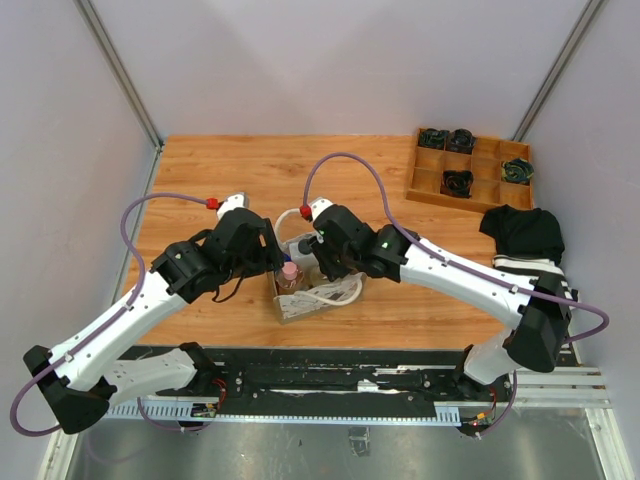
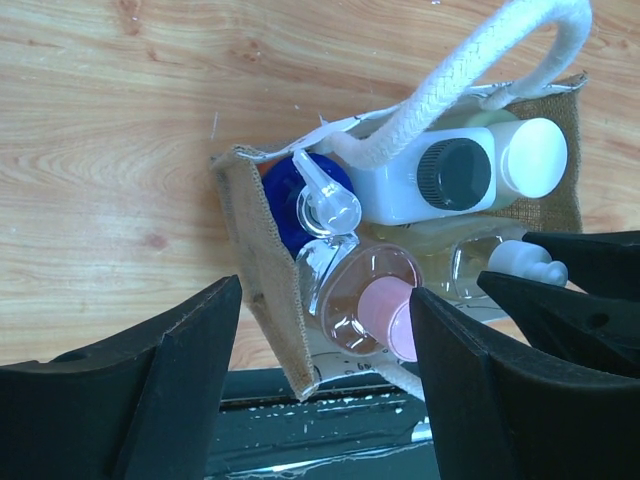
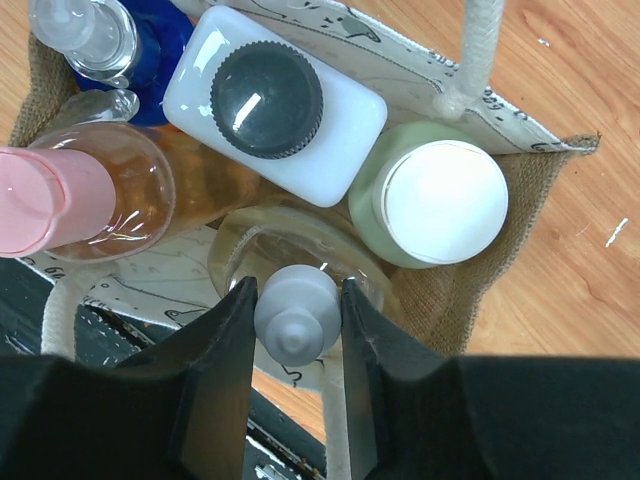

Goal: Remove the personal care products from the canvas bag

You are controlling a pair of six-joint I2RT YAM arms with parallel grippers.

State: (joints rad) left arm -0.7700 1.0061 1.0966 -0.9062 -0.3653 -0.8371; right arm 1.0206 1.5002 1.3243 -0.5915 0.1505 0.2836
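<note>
Right wrist: bottle [image 3: 296, 312] upright (cap skyward)

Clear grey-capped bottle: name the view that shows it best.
Right wrist: the clear bottle fills the centre, its cap clamped by the right gripper. Left wrist shows it sideways, partly hidden. Top external hides it under the arms.

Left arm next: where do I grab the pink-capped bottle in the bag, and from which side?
Grip the pink-capped bottle by its cap, coming down at a slant from the left. It stands cap-up, its round body hemmed in by the bag wall and the blue bottle, so only the cap is free.
</note>
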